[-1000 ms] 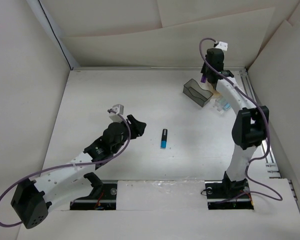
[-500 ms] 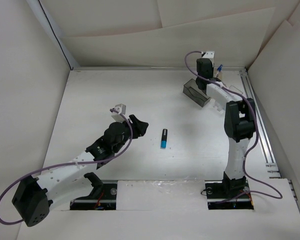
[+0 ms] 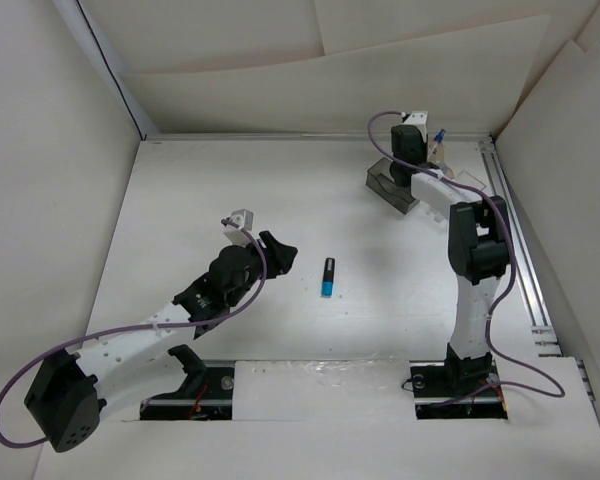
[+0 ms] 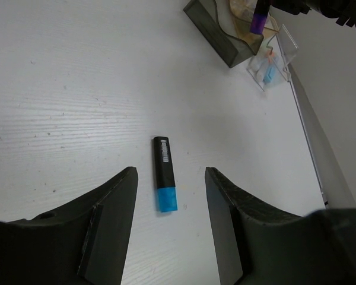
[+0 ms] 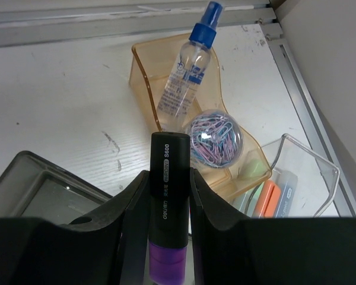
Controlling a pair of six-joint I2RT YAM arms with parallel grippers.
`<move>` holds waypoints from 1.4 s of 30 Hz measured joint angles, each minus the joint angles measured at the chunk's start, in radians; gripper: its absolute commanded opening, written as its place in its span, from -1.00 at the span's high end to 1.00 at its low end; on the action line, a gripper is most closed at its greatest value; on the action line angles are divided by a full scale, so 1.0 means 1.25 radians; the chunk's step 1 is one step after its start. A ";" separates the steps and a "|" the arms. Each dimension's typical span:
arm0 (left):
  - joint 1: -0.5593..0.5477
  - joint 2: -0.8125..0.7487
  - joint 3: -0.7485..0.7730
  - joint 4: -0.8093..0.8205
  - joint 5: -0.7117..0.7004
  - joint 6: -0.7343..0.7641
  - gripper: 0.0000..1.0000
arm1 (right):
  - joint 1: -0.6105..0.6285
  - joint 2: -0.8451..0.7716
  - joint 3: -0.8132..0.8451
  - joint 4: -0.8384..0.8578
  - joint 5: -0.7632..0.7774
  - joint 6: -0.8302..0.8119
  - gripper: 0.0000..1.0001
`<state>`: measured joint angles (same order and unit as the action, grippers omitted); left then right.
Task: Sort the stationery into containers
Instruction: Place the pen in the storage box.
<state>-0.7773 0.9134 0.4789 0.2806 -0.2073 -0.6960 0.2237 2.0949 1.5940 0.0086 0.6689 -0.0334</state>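
From above, the left gripper [image 3: 280, 250] hangs high over the table [image 3: 180, 200], well short of a blue-capped marker [image 3: 328, 277] that lies alone near the middle. The right gripper [image 3: 404, 170] is at the far right corner, over the grey bin [image 3: 382, 182] (what it holds is too small to make out here).

From the left wrist, the two fingers [image 4: 115, 214] stand spread with nothing between them. The blue-capped marker lies flat on the table beyond them, apart from both, its blue end nearer the camera.

From the right wrist, the fingers [image 5: 130, 219] are pinched on a purple-capped marker [image 5: 168, 172], its black end pointing away toward the bins. The grey bin is at the lower left. Beyond the marker, the amber bin [image 5: 141, 62] holds a blue-topped spray bottle [image 5: 187, 65] and a round clear tub of paper clips [image 5: 212, 139]. To the right, the clear bin [image 5: 323, 169] holds an orange marker [image 5: 267, 199] and a light-blue one [image 5: 285, 190] side by side.
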 measured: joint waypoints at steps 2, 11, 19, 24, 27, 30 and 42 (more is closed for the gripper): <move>0.000 0.000 0.000 0.002 0.002 0.000 0.08 | 0.004 0.000 -0.006 -0.001 0.005 0.001 0.86; 0.000 0.000 -0.006 0.013 0.008 0.000 0.08 | 0.021 0.000 -0.028 0.002 0.021 0.006 0.77; 0.000 0.000 -0.010 0.013 0.013 0.000 0.08 | 0.026 0.000 -0.050 0.001 0.034 0.021 0.54; 0.000 -0.004 -0.011 0.012 0.013 0.000 0.08 | 0.036 -0.007 -0.059 -0.001 0.043 0.031 0.26; 0.000 -0.009 -0.011 0.012 0.013 0.000 0.08 | 0.042 -0.030 -0.072 0.000 0.042 0.045 0.18; 0.000 -0.011 -0.011 0.013 0.013 0.000 0.08 | 0.051 -0.069 -0.085 -0.001 0.042 0.058 0.11; 0.000 -0.016 -0.011 0.012 0.013 0.000 0.08 | 0.081 -0.150 -0.139 0.006 0.014 0.110 0.49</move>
<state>-0.7773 0.8940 0.4648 0.2958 -0.1913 -0.6960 0.3252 1.9079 1.4204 0.0166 0.6865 0.1047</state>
